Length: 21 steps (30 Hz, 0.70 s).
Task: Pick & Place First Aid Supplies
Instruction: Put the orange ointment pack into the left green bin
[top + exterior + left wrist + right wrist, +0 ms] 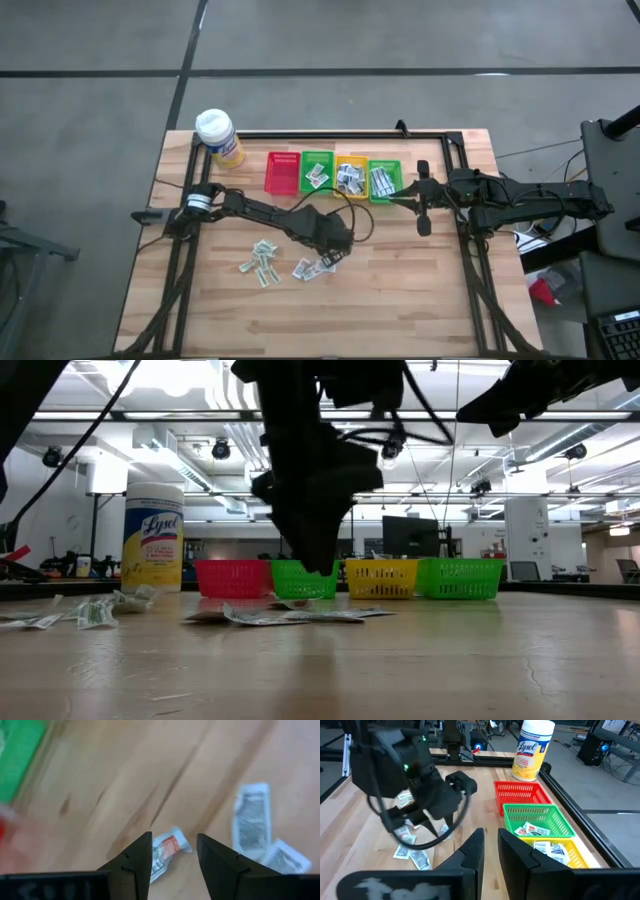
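The first aid supplies are small white packets. One group lies loose on the wooden table, left of centre, and another lies under my left gripper. More packets fill the green, yellow and second green baskets. My left gripper hovers open, pointing steeply down. A packet with red print lies on the table below the gap between its fingers. My right gripper waits above the table by the right-hand green basket. Its fingers stand a narrow gap apart with nothing between them.
A red basket stands at the left end of the basket row along the far side. A yellow wipes bottle with a white cap stands at the far left corner. Two more packets lie beside the left gripper. The nearest strip of the table is bare wood.
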Tool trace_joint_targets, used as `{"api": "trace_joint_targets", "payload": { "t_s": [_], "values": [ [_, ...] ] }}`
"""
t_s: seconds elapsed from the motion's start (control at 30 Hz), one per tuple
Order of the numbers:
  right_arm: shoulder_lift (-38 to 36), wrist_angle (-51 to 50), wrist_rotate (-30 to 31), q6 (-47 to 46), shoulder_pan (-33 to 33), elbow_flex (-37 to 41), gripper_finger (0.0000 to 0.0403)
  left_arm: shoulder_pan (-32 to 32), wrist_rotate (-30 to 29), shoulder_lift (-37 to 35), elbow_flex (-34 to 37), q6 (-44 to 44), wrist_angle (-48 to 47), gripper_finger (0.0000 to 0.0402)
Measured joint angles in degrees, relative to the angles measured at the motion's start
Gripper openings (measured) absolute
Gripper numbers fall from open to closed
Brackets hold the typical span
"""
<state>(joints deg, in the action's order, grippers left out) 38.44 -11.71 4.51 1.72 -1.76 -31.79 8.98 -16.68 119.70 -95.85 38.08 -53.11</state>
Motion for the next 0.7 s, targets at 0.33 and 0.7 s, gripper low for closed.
{"api": "trace_joint_targets", "payload": {
  "t_s": [0.33,0.7],
  "values": [
    [0.0,0.0,0.0,0.0,0.0,0.0,0.0052,0.9,5.9,-0.1,0.5,-25.0,-3.5,0.0149],
    [0.0,0.0,0.0,0.2,0.0,0.0,0.0052,1.0,6.4,-2.3,0.5,-34.3,-3.0,0.0149]
  ]
}}
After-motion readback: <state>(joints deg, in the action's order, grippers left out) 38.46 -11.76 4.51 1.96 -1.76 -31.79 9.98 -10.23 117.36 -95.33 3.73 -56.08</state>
